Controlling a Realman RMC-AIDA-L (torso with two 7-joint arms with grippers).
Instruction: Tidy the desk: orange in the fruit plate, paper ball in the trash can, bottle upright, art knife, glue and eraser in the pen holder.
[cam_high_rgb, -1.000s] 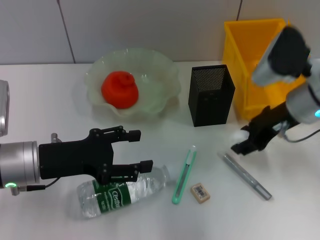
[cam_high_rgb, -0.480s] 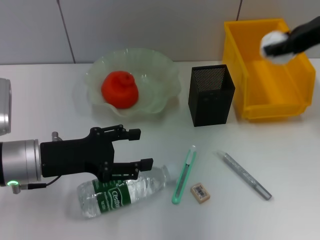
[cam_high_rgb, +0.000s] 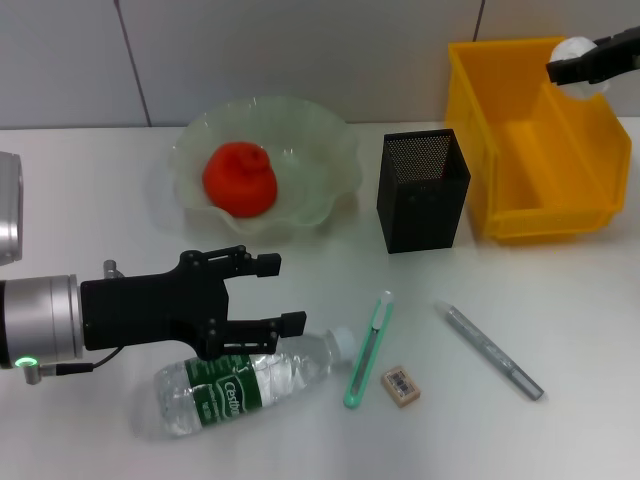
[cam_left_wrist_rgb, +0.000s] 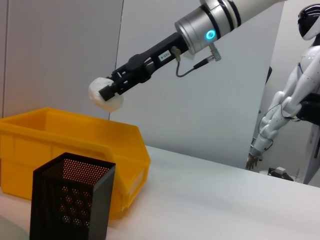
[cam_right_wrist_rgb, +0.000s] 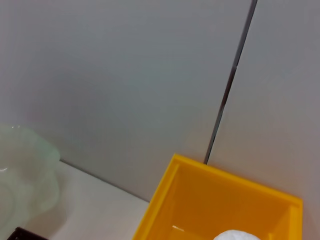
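Observation:
My right gripper (cam_high_rgb: 566, 68) is opening to let go of the white paper ball (cam_high_rgb: 577, 48) high over the yellow trash can (cam_high_rgb: 480, 120). The left wrist view shows this too, the paper ball (cam_left_wrist_rgb: 105, 95) hanging above the trash can (cam_left_wrist_rgb: 75, 150). The orange (cam_high_rgb: 240, 178) lies in the pale-green fruit plate (cam_high_rgb: 330, 140). My left gripper (cam_high_rgb: 282, 294) is open, just above the bottle (cam_high_rgb: 245, 380), which lies on its side. On the desk (cam_high_rgb: 580, 300) lie the art knife (cam_high_rgb: 367, 350), the eraser (cam_high_rgb: 400, 385) and the glue (cam_high_rgb: 492, 352). The black pen holder (cam_high_rgb: 422, 190) stands upright.
The pen holder (cam_left_wrist_rgb: 70, 200) stands close in front of the trash can's side. A wall runs behind the desk. In the right wrist view the trash can (cam_right_wrist_rgb: 200, 200) lies below, with the fruit plate (cam_right_wrist_rgb: 25, 180) off to one side.
My right gripper has carried the paper ball up from the desk and back over the trash can's far right corner. The left gripper has hardly moved.

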